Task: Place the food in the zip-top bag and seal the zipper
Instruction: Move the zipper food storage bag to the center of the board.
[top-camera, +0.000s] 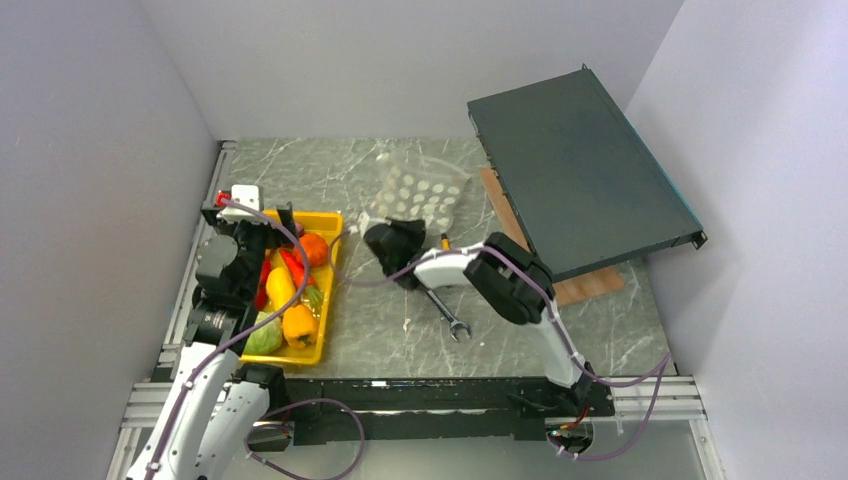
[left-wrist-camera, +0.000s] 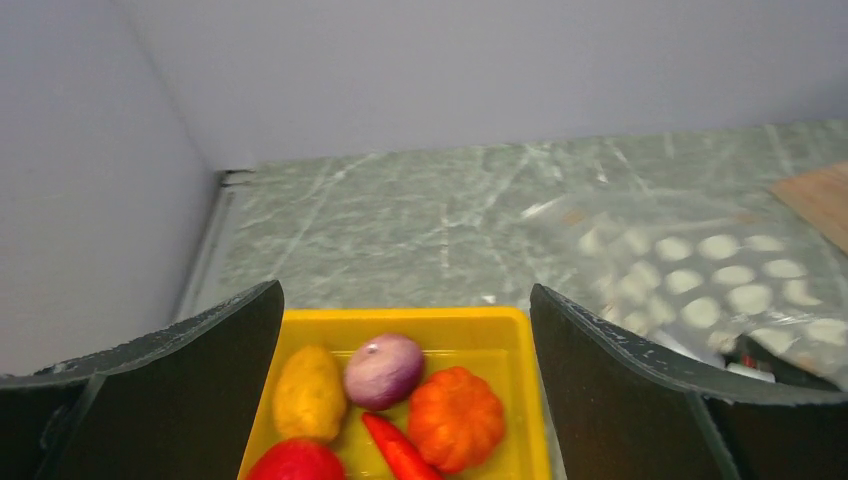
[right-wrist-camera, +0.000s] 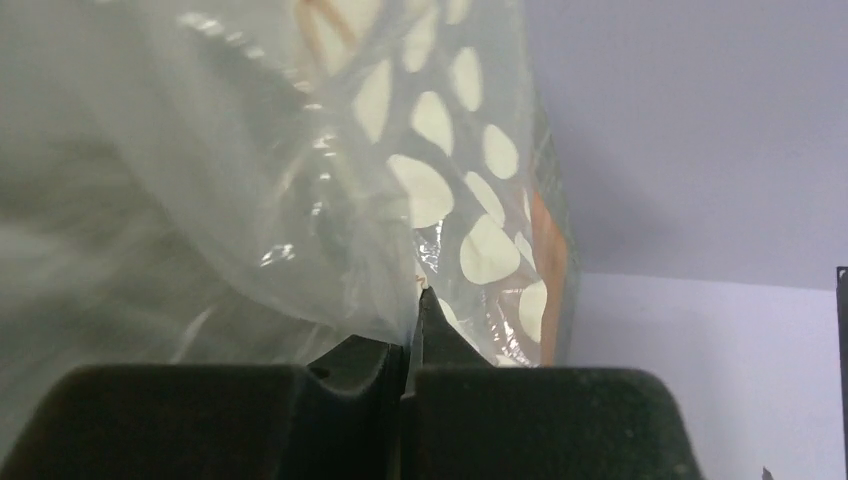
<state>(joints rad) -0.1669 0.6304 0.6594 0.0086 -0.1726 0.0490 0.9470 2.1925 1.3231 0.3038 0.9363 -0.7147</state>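
The food lies in a yellow tray (top-camera: 335, 290) at the left: an orange pumpkin (top-camera: 314, 248), a red pepper (top-camera: 292, 265), a yellow pepper (top-camera: 280, 285) and a green cabbage (top-camera: 263, 338). My left gripper (top-camera: 252, 222) hangs open and empty over the tray's far end. Its view shows a purple piece (left-wrist-camera: 383, 368), the pumpkin (left-wrist-camera: 455, 418) and a yellow piece (left-wrist-camera: 309, 392) between the jaws of the left gripper (left-wrist-camera: 405, 300). The zip-top bag (top-camera: 418, 192) lies at mid-table. My right gripper (top-camera: 393, 243) is shut on the bag's near edge (right-wrist-camera: 300, 180), film pinched at the right gripper (right-wrist-camera: 412, 310). I cannot make out the zipper.
A steel wrench (top-camera: 445, 310) lies under the right arm, with a screwdriver tip (top-camera: 445, 242) beside the gripper. A dark flat panel (top-camera: 575, 170) leans at the back right over a wooden board (top-camera: 590, 285). Grey walls close in on the left, back and right.
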